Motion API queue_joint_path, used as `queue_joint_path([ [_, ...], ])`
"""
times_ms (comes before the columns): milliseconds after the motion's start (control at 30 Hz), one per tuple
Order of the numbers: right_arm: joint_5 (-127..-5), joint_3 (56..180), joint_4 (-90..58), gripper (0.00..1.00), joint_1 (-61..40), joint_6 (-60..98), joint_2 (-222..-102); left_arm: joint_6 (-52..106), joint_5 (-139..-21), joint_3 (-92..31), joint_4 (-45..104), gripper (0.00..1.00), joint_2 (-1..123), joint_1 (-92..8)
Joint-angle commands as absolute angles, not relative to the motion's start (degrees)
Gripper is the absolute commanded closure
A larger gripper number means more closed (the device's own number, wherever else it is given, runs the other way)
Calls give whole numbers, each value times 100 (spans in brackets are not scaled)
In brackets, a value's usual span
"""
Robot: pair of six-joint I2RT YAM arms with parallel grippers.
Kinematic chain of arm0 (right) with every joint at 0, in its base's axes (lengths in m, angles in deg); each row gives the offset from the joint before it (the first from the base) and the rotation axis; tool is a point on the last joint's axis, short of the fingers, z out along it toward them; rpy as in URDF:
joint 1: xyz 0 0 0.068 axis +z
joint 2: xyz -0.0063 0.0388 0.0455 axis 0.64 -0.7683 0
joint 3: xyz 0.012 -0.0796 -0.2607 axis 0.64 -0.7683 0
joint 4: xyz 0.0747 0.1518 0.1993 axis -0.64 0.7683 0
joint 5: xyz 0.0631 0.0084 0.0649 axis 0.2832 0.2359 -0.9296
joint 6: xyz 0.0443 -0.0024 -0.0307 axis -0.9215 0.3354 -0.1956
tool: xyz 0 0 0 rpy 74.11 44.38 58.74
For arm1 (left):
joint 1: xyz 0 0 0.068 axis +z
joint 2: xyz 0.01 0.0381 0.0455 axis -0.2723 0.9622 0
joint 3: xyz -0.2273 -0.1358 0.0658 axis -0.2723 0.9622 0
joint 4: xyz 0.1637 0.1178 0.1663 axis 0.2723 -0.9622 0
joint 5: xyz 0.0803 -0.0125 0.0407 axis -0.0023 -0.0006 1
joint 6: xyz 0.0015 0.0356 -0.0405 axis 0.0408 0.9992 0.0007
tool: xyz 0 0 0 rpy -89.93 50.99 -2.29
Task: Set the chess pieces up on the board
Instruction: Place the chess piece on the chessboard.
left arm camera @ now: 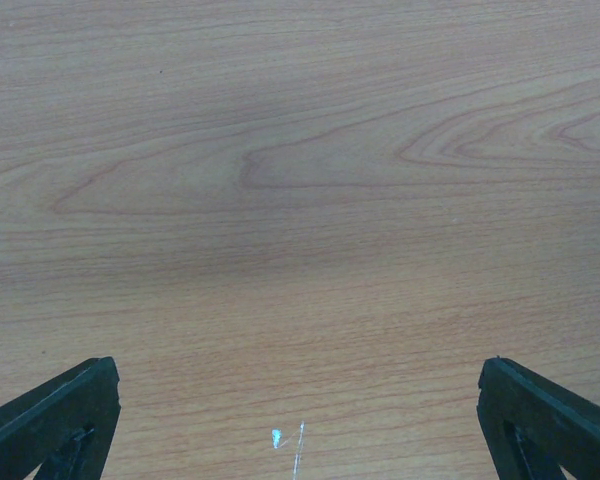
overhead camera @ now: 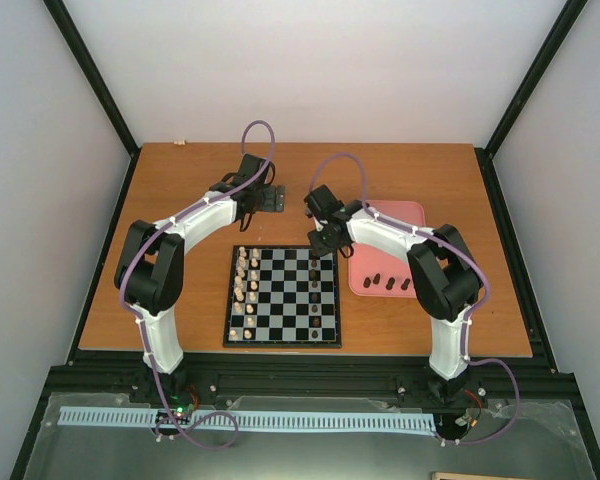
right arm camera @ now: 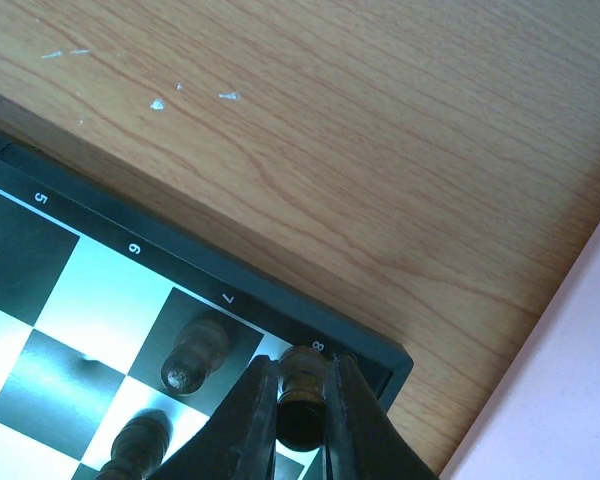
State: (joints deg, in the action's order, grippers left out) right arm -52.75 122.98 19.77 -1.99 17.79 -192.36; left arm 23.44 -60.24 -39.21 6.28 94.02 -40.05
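The board (overhead camera: pixel 283 297) lies on the wooden table, with several dark chess pieces (overhead camera: pixel 314 290) standing in its right columns. My right gripper (overhead camera: pixel 318 243) is over the board's far right corner, shut on a dark chess piece (right arm camera: pixel 302 398) held above the corner square by the frame (right arm camera: pixel 280 300) mark 8. Two more dark pieces (right arm camera: pixel 193 355) stand on squares beside it. Four dark pieces (overhead camera: pixel 388 281) lie on the pink tray (overhead camera: pixel 400 215). My left gripper (overhead camera: pixel 267 198) is open and empty over bare wood behind the board; its fingers (left arm camera: pixel 50 425) show at the frame's lower corners.
Pale cream pieces (overhead camera: pixel 245 290) stand in the board's two left columns. The pink tray's edge (right arm camera: pixel 570 400) lies just right of the board corner. Black frame rails border the table; white scratches (left arm camera: pixel 290 440) mark the wood under the left gripper.
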Motion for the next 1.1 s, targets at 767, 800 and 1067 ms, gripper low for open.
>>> queue_joint_path([
  [767, -4939, 12067, 2151, 86, 20, 1657, -18898, 2289, -5982, -4061, 596, 0, 9322, -3979],
  [800, -4943, 12067, 2138, 86, 20, 1661, -18895, 2289, -5982, -4056, 597, 0, 9324, -3979],
  [1067, -4995, 12113, 2088, 86, 19, 1670, -18949, 2299, -5973, -4058, 597, 0, 9324, -3982],
])
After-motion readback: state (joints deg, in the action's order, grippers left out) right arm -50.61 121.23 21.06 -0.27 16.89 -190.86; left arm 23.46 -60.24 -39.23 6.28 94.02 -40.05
